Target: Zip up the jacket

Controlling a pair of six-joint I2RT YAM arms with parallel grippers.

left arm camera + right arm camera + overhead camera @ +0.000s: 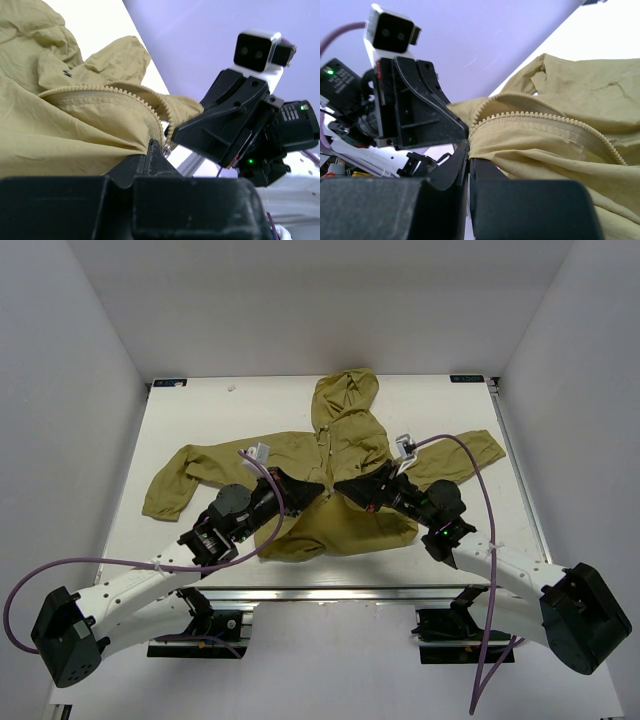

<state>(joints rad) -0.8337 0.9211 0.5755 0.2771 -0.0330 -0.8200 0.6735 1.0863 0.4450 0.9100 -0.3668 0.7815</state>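
white table (pixel 220 410), pale walls (pixel 300 300), metal rail (pixel 330 593)

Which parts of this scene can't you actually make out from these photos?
- Top view: the left gripper and right gripper cover the lower front of the jacket, where its edges meet.
- Left wrist view: the zipper runs down behind the left gripper's tip; any slider is too small to tell.
- Right wrist view: the right gripper's own body blocks the hem; sleeves and hood are cut off.
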